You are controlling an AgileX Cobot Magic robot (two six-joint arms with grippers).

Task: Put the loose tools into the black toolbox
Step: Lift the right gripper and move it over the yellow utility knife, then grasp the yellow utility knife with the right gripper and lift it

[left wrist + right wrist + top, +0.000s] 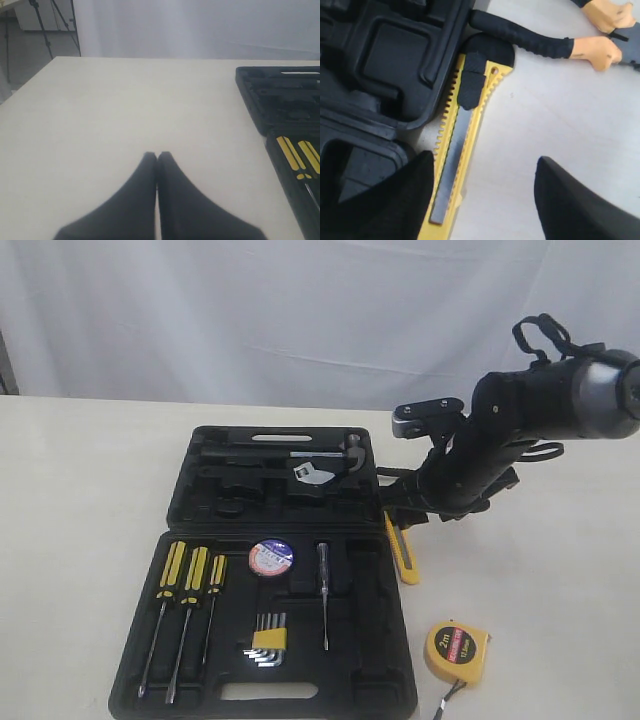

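Note:
The black toolbox [372, 645] lies open in two halves, and the white-and-red tape roll [270, 557] sits in its near half. Just off its right edge the yellow utility knife [402, 550] lies on the table. My right gripper [485, 160] hovers open over the knife [462, 145]; one finger is above the toolbox rim [385, 55], the other above bare table. The orange-and-black pliers [545, 45] lie beyond the knife's black end, mostly hidden under the right arm [470, 460] in the exterior view. Near the front right is the yellow tape measure [457, 650]. My left gripper [157, 156] is shut on nothing, over bare table left of the toolbox [280, 100].
Three yellow-handled screwdrivers [190, 580], a hex key set [267, 640] and a slim tester screwdriver [323, 590] fill the near half. A hammer [330, 452] and a wrench [312, 475] lie in the far half. A white curtain hangs behind the table.

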